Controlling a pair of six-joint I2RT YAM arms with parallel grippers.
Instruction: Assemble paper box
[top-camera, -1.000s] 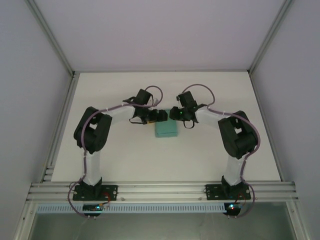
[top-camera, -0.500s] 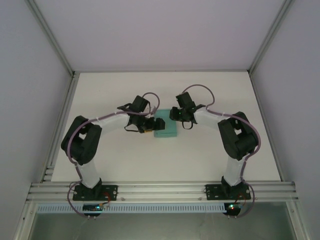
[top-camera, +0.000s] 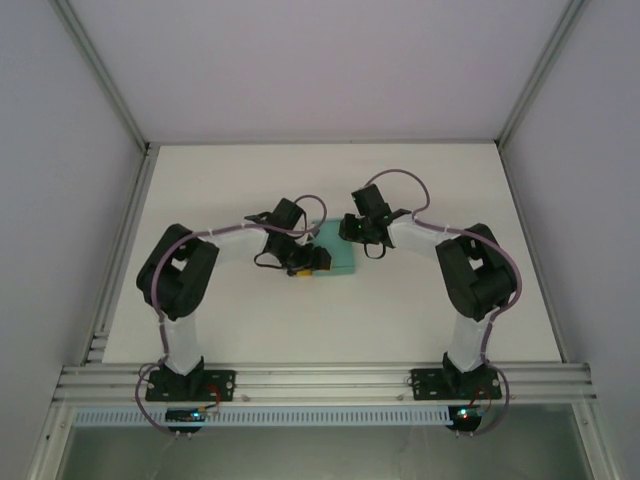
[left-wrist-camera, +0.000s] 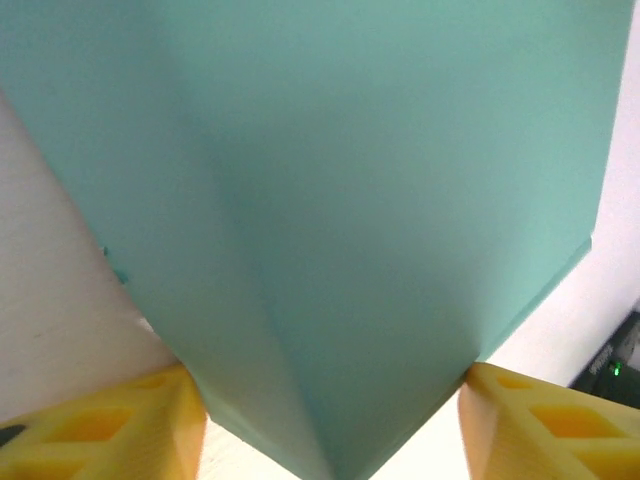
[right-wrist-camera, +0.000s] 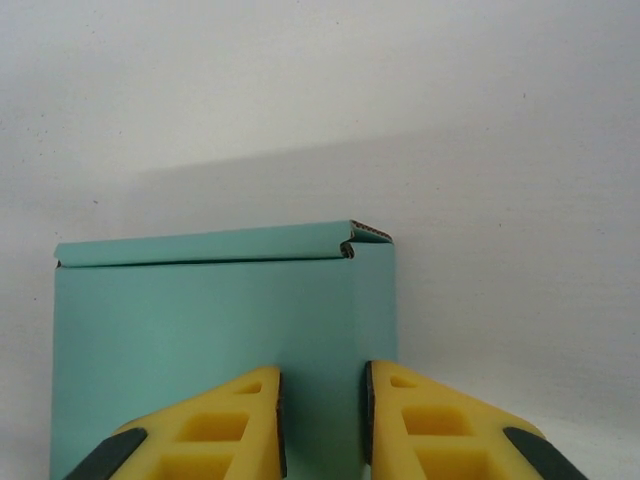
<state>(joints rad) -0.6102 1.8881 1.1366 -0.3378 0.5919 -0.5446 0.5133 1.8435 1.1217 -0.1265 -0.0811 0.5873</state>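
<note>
over to the white tabletop (top-camera: 200, 190) – plain, matte, evenly lit. hemmed by pale walls (top-camera: 50, 200) left, right and behind, with silver corner posts (top-camera: 102, 75) slanting up. along the near edge, an aluminium rail (top-camera: 320, 380) – a white slotted strip (top-camera: 320, 414) just below.

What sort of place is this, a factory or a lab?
Most likely a robotics lab test cell: two arms bolted to an aluminium rail, a white table boxed in by plain panels, one small teal paper box.

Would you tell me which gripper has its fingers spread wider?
The left gripper: its fingers straddle the box corner, while the right gripper has fingers nearly together.
</note>
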